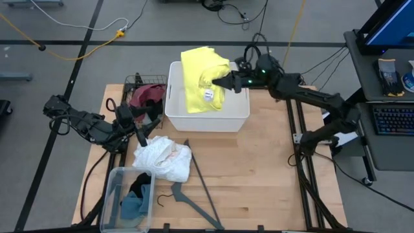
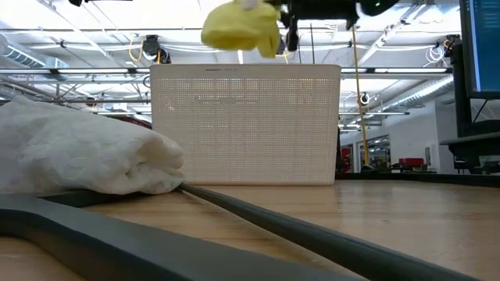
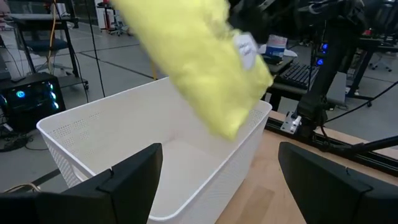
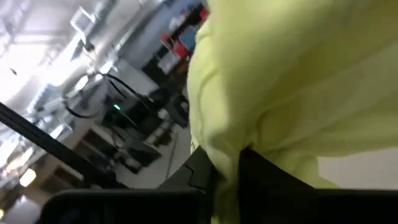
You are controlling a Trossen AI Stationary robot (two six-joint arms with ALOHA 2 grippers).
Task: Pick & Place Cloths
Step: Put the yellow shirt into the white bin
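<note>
Jaws clamped on the bright yellow soft fabric garment [image 1: 202, 79], the right gripper [image 1: 223, 83] holds it hanging above the white perforated plastic bin [image 1: 177, 116], apparently so it can drop inside. The left gripper [image 1: 143, 138], fingers spread wide and empty, waits beside the crumpled white cloth [image 1: 164, 159] on the wooden table [image 1: 259, 175], facing the bin.
</note>
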